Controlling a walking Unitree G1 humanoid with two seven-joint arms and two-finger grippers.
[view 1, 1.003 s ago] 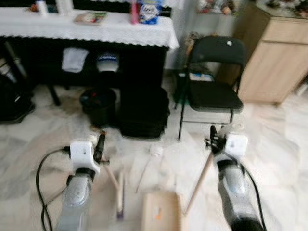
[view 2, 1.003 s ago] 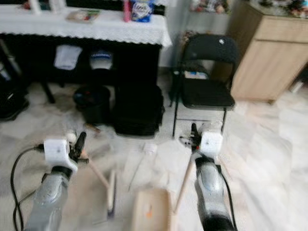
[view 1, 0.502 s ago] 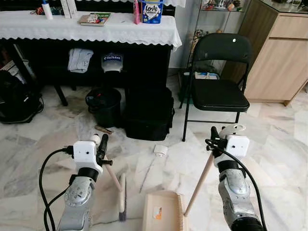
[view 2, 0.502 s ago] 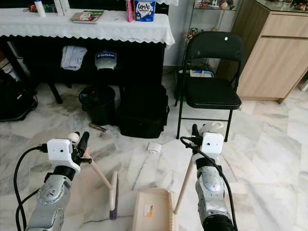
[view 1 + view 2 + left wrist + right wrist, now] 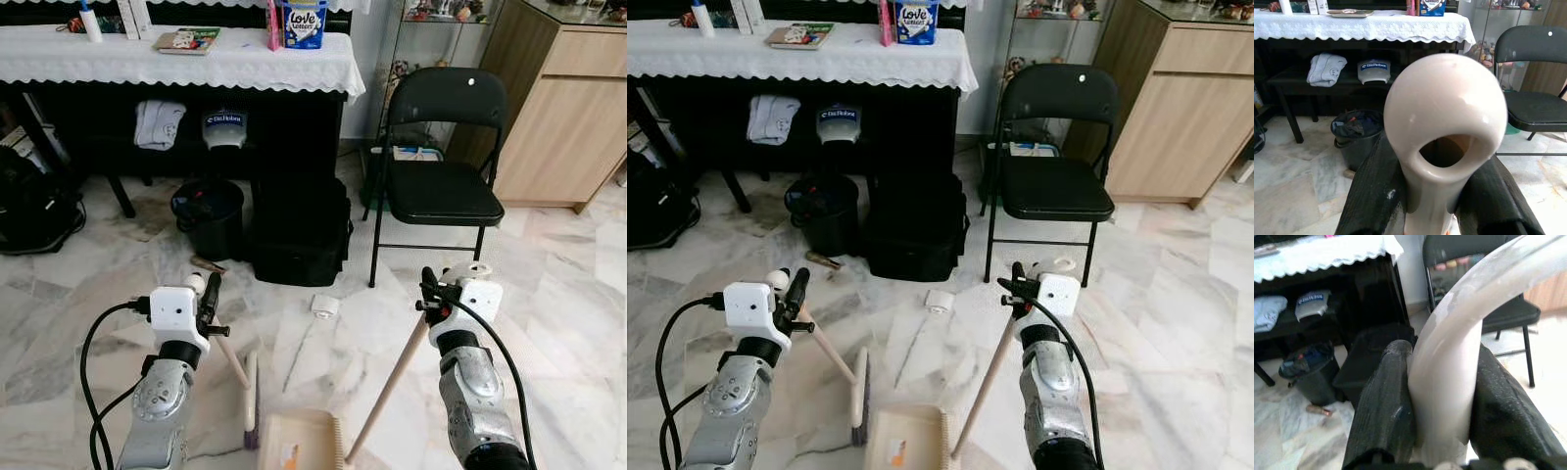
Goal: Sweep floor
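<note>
Left end effector (image 5: pixel 208 294): we see it clamped on the broom (image 5: pixel 249 397) handle.
Right end effector (image 5: pixel 428 291): clamped on the dustpan (image 5: pixel 294 448) handle.

head pair: down-forward, same floor (image 5: pixel 549 294) | wrists: close, facing chair (image 5: pixel 1537 98)

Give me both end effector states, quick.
Left end effector: closed on the broom handle.
Right end effector: closed on the dustpan handle.

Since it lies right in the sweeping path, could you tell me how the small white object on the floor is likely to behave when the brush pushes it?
The white object looks small and squarish, so probably light and apt to skid on the glossy marble floor. The brush may knock it away, not gather it.
</note>
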